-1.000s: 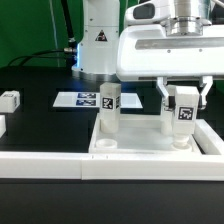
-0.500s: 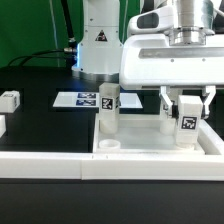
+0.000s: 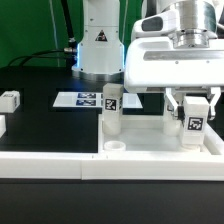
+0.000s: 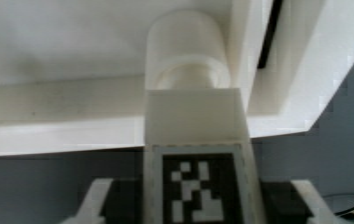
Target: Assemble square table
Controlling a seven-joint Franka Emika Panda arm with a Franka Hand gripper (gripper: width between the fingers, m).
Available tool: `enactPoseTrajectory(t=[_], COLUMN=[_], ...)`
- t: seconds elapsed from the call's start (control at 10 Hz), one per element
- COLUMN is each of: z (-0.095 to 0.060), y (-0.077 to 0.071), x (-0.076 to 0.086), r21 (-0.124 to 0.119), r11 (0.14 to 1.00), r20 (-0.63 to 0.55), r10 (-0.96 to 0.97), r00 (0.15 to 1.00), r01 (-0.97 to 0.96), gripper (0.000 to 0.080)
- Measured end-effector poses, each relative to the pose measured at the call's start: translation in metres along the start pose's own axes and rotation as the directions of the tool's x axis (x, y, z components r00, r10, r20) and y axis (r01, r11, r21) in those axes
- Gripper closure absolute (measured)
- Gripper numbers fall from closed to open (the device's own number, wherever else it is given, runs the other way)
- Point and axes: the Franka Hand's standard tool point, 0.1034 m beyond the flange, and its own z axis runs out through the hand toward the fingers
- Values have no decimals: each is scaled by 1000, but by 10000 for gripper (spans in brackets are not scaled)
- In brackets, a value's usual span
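Observation:
The square table's white slab [image 3: 150, 146] lies behind the low wall, with an empty round socket [image 3: 115, 148] at its near corner. One tagged white leg [image 3: 113, 110] stands upright at its corner on the exterior view's left. My gripper [image 3: 195, 108] is shut on a second tagged leg [image 3: 195, 124], holding it upright at the slab's corner on the exterior view's right. In the wrist view this leg [image 4: 195, 110] runs from between my fingers [image 4: 103, 205] down onto the slab's rimmed corner [image 4: 67, 110]. Its lower end is hidden.
A long low white barrier wall [image 3: 40, 165] runs along the front. A loose white leg [image 3: 9, 100] lies at the exterior view's far left, another white part [image 3: 2, 125] below it. The marker board [image 3: 78, 100] lies behind, before the robot base [image 3: 100, 45].
My gripper and the held leg have shifted toward the exterior view's right. The slab and its standing leg have slid the same way.

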Motion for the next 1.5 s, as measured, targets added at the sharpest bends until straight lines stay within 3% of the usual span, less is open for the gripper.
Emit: enactPoseTrajectory(t=[0.3,0.4,0.5,0.6,0.7,1.5], z=[1,1,1,1,1,1], y=[6,6,7,7,7,6], x=[0,-1,-1,-1,-1,-1], r21=[-5,-5,-6,-6,-6,-6], r11=[1000,1000,1000,1000,1000,1000], r20=[20,24,24,24,24,24], r10=[-3,-3,-3,-4,-4,-5], r00=[1000,1000,1000,1000,1000,1000], r01=[3,3,4,4,4,5], gripper=[509,430,234,234,176,150])
